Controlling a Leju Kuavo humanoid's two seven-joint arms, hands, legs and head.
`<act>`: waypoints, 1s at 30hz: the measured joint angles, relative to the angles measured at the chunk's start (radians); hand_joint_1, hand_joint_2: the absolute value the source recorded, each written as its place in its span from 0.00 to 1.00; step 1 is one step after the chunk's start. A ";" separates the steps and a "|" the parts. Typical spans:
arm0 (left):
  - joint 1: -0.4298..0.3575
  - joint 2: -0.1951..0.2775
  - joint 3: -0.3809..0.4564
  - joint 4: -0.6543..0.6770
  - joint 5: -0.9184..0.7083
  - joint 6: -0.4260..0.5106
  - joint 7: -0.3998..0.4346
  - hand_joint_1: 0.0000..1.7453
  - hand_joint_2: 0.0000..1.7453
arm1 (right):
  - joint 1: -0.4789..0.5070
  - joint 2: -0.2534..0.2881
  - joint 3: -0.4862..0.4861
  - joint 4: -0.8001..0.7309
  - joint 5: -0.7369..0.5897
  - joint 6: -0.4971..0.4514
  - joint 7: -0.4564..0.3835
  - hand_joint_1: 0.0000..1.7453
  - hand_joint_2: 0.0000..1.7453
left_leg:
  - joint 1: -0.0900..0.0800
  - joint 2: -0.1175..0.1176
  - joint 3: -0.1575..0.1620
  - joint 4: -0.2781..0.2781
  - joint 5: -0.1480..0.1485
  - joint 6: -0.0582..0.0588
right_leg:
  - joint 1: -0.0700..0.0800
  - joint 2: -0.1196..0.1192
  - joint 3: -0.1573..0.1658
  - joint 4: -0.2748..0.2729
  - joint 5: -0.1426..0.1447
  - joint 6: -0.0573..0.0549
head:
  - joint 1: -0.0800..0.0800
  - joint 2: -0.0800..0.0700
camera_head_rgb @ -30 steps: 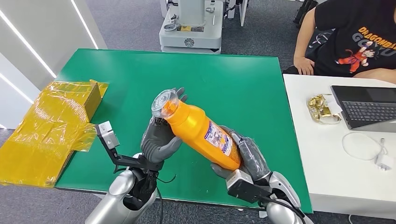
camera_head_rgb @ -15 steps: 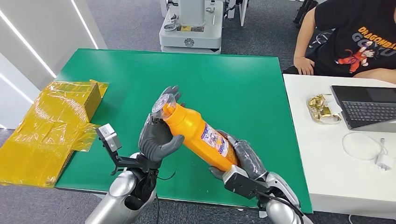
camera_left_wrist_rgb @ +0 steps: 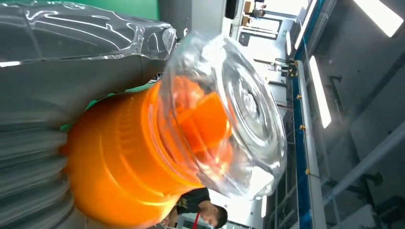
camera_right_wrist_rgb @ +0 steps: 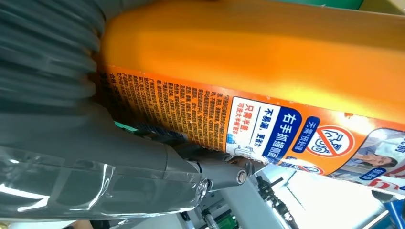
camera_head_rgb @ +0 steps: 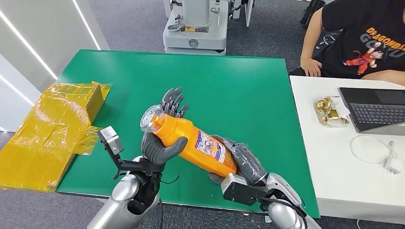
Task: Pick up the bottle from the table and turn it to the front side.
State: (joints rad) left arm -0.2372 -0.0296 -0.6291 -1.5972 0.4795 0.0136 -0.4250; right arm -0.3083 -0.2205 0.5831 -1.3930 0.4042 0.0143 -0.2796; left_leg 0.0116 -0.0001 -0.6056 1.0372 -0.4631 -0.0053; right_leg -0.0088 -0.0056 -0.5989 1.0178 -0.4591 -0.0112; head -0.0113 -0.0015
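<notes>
An orange bottle (camera_head_rgb: 196, 143) with a clear cap (camera_head_rgb: 154, 119) hangs tilted above the green table (camera_head_rgb: 239, 86), cap toward the left. My left hand (camera_head_rgb: 162, 143) is open around its neck end: the thumb lies across the front and the fingers (camera_head_rgb: 174, 102) stand spread behind the cap. My right hand (camera_head_rgb: 241, 160) grips the base end. The left wrist view has the cap (camera_left_wrist_rgb: 224, 119) and orange shoulder (camera_left_wrist_rgb: 119, 162) close against the thumb (camera_left_wrist_rgb: 71, 71). The right wrist view has the printed label (camera_right_wrist_rgb: 267, 124) beside my right hand (camera_right_wrist_rgb: 71, 143).
A yellow film-wrapped box (camera_head_rgb: 52, 124) lies at the table's left edge. On the right, a white table (camera_head_rgb: 334, 162) carries a laptop (camera_head_rgb: 377, 109), a snack pack (camera_head_rgb: 329, 110) and a charger cable (camera_head_rgb: 382, 155). A person (camera_head_rgb: 363, 43) sits behind it. A white machine (camera_head_rgb: 196, 28) stands beyond the table.
The bottle has tipped flatter and shifted left, its neck settling lower into my left hand, whose thumb now crosses its front. My right hand followed leftward with the base.
</notes>
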 joint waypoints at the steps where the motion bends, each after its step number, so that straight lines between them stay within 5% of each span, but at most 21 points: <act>1: 0.000 0.000 0.000 0.000 0.001 -0.001 0.000 0.00 1.00 | -0.002 0.000 0.002 0.000 0.000 0.004 -0.003 1.00 1.00 | 0.000 0.000 0.000 0.000 0.000 0.000 | 0.000 0.000 0.000 0.000 0.000 0.000 | 0.000 0.000; 10: 0.000 -0.004 0.000 0.000 0.003 -0.004 0.005 0.01 1.00 | -0.018 0.015 0.010 0.022 -0.017 0.044 -0.016 1.00 1.00 | 0.000 0.000 0.000 0.000 0.000 0.000 | 0.000 0.000 0.000 0.000 0.000 0.000 | 0.000 0.000; 14: 0.000 -0.004 0.000 0.000 0.002 -0.004 0.005 1.00 1.00 | -0.018 0.019 0.010 0.030 -0.017 0.045 -0.017 1.00 1.00 | 0.000 0.000 0.000 0.000 0.000 0.000 | 0.000 0.000 0.000 0.000 0.000 0.000 | 0.000 0.000; 30: 0.000 -0.004 0.000 0.000 -0.025 0.000 -0.007 1.00 1.00 | -0.018 0.024 0.008 0.057 -0.014 0.048 -0.017 0.98 1.00 | 0.000 0.000 0.000 0.000 0.000 0.000 | 0.000 0.000 0.000 0.000 0.000 0.000 | 0.000 0.000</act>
State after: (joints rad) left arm -0.2367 -0.0341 -0.6289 -1.5969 0.4549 0.0136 -0.4322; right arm -0.3265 -0.1965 0.5909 -1.3364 0.3899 0.0622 -0.2964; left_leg 0.0116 -0.0001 -0.6055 1.0372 -0.4630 -0.0053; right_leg -0.0088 -0.0056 -0.5988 1.0179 -0.4591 -0.0112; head -0.0114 -0.0015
